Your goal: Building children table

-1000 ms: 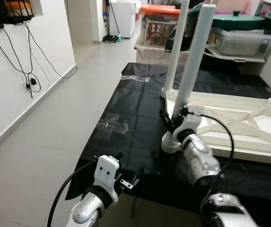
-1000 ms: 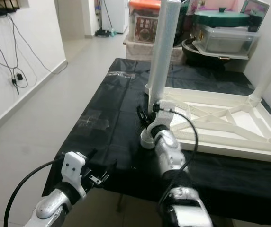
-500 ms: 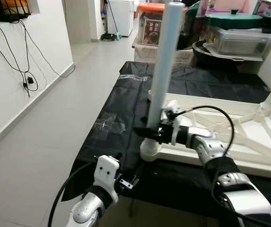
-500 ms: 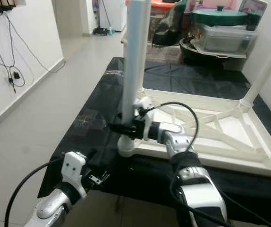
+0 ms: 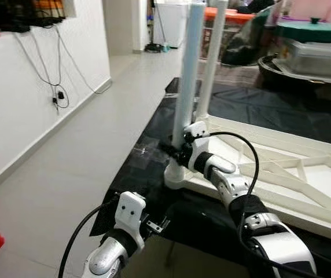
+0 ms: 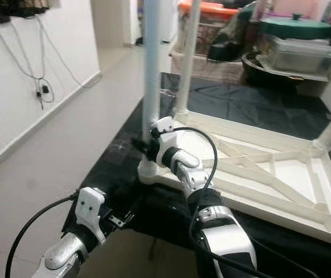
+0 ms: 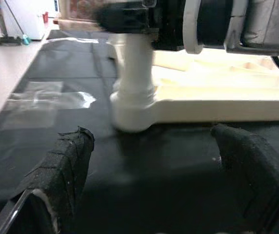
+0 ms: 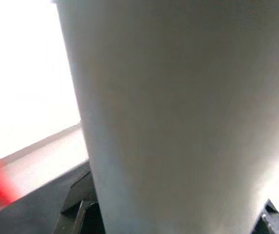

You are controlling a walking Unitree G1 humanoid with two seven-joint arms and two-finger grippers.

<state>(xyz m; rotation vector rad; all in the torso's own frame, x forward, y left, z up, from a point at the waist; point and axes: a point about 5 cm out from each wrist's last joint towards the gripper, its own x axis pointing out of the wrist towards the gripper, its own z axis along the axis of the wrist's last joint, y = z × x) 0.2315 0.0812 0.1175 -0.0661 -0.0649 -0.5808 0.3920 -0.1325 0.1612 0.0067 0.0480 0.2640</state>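
White plastic table (image 5: pixel 281 174) upside down | right end effector (image 5: pixel 174 152) clenched on upright leg (image 5: pixel 184 92) | left end effector (image 7: pixel 154 195) released

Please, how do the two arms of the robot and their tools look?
Both arms have rounded silver shells with black joints and a white block at the wrist. A black cable loops along the left arm and another arcs over the right arm. The left tool has two long black fingers with a rough wrapped surface.

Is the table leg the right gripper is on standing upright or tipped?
Upright: the leg rises straight from the tabletop's corner socket, right gripper around it.
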